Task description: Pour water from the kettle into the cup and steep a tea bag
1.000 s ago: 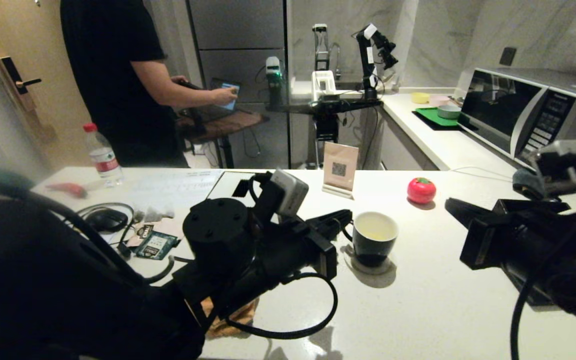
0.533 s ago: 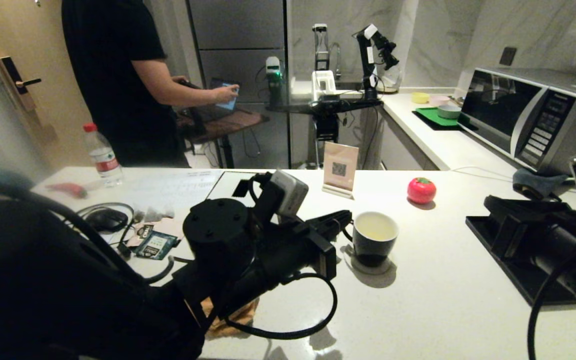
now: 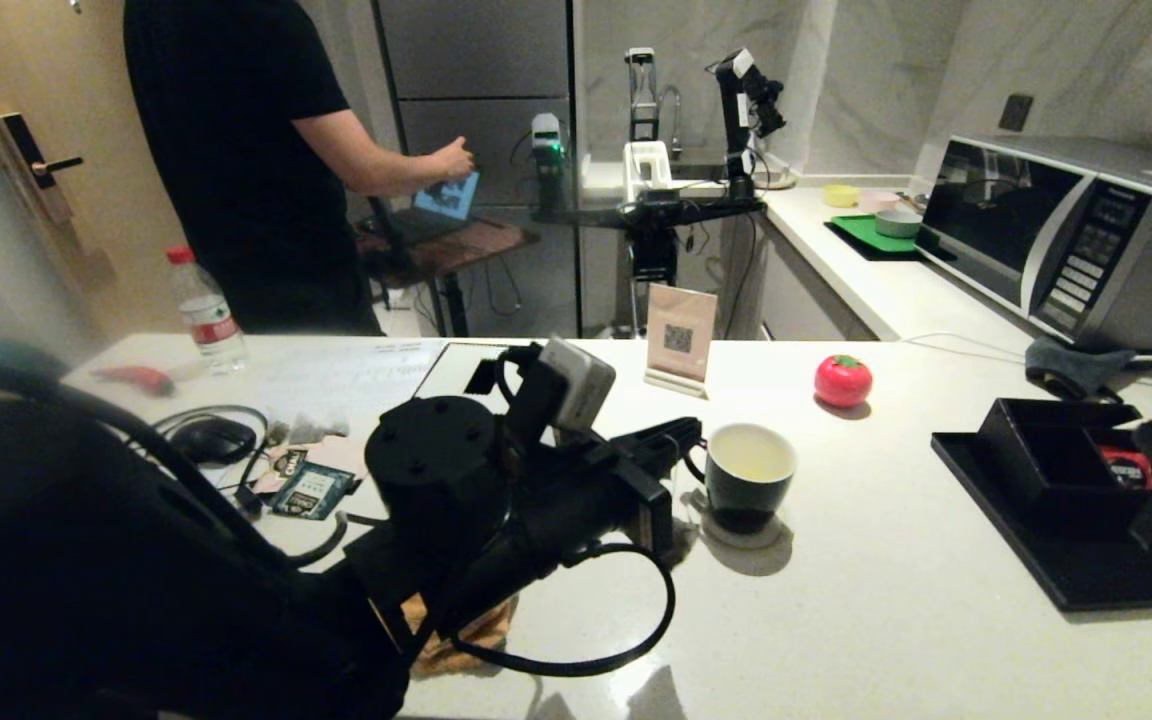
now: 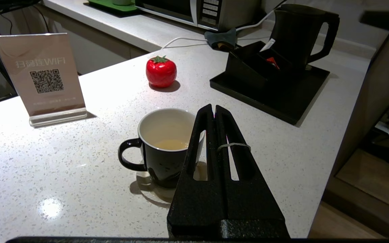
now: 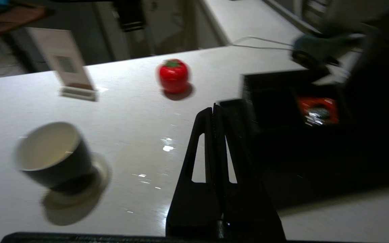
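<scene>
The black cup (image 3: 748, 475) with a white inside stands on a pale coaster mid-counter, holding a little pale yellow water (image 4: 169, 144). My left gripper (image 3: 678, 440) is shut, tips level with the cup's rim on its handle side; a thin pale loop (image 4: 233, 145) wraps one finger. The tea bag itself is hidden. The black kettle (image 4: 295, 37) stands at the back of a black tray (image 4: 282, 101). My right gripper (image 5: 213, 108) is shut and empty, hovering near the tray's front corner, well apart from the cup (image 5: 51, 155).
On the tray (image 3: 1066, 570) a black box (image 3: 1056, 460) holds a red sachet (image 3: 1126, 468). A red tomato-shaped thing (image 3: 843, 381) and a QR sign (image 3: 680, 338) stand behind the cup. Packets (image 3: 311, 490), cables and a bottle (image 3: 204, 312) lie left. A person (image 3: 236, 150) stands beyond the counter.
My right arm has drawn back to the right, almost out of the head view, uncovering the tray and box. The left arm and cup stay put. The person's hand has shifted.
</scene>
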